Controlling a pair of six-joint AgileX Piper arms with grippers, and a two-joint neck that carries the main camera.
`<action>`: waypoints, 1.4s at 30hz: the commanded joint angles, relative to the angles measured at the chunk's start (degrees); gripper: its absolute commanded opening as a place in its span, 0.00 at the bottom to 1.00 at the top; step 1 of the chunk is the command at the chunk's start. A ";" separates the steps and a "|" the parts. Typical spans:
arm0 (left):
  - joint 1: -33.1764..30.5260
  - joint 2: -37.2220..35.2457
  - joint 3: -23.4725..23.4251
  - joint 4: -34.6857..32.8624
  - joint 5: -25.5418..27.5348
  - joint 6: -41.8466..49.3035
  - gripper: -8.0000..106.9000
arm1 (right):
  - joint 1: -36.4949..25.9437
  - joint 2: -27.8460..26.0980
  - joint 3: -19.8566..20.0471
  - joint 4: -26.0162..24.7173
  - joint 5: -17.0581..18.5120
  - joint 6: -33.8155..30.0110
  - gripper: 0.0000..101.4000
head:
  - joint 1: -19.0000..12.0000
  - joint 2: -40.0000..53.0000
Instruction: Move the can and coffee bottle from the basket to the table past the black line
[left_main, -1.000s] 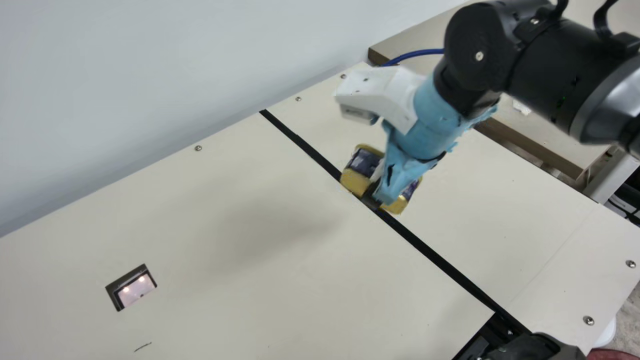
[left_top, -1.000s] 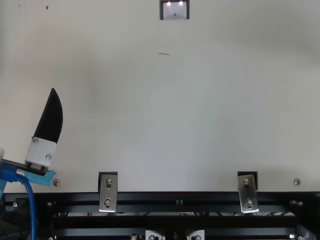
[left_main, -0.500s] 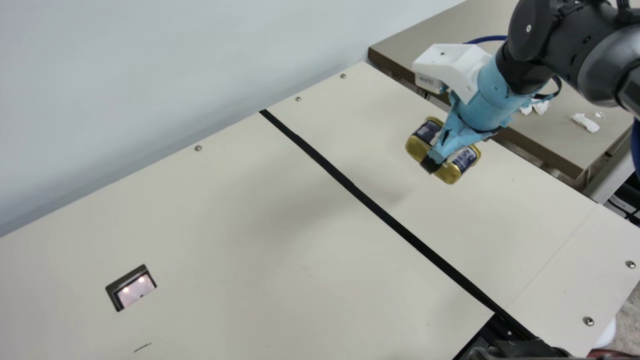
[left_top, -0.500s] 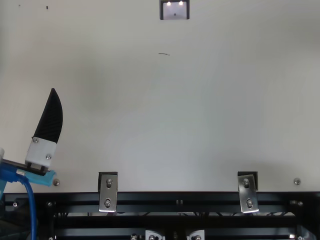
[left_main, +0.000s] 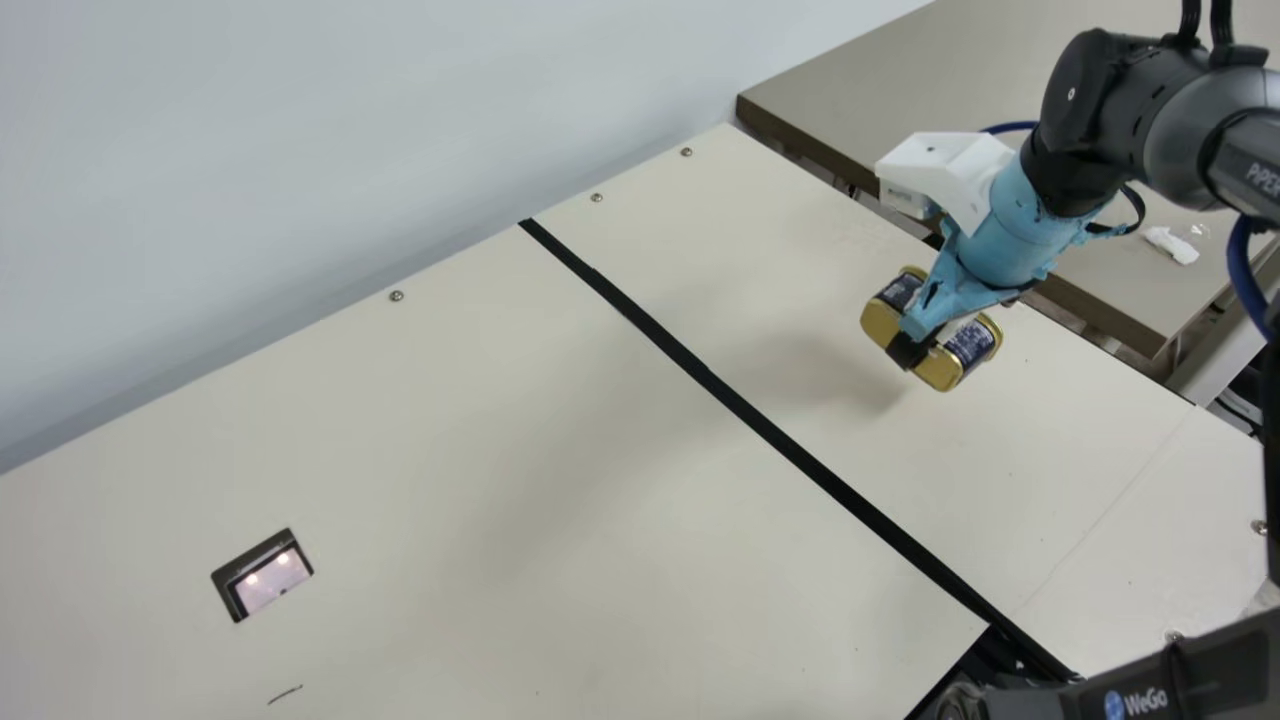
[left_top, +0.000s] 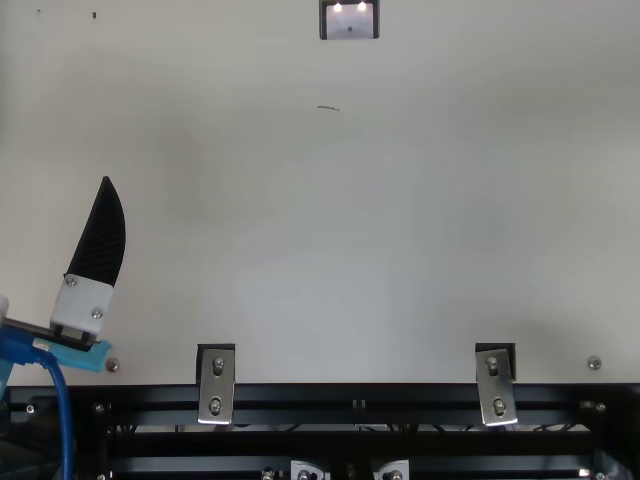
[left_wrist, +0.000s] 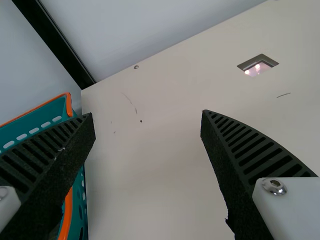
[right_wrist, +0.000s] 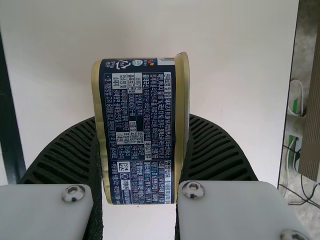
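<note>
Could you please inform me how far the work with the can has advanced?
Done: the can is out of the basket and beyond the black line. In hand: the right gripper holds it above the table. Left: lowering and releasing it there. Whether the coffee bottle is already moved, I cannot tell.

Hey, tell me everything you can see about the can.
The can is a squat block with rounded corners, metal by its look, with gold ends and a dark blue wrapper covered in small pale print and a recycling mark. It is on its side in the right gripper, one black ribbed finger against each end. It hangs above the table, to the right of the black line in the main view.
</note>
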 joint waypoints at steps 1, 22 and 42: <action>0.00 0.00 0.00 0.00 0.00 0.00 0.85 | -0.62 0.63 0.61 0.03 -0.68 -0.33 0.00 | -1.12 -1.07; 0.00 0.00 0.00 0.00 0.00 0.00 0.85 | -5.99 4.42 5.53 4.38 -8.72 -4.84 1.00 | -1.12 -1.07; 0.00 0.00 0.00 0.00 0.00 0.00 0.85 | -6.07 -9.83 -1.84 24.41 5.43 -10.00 1.00 | -1.12 -1.07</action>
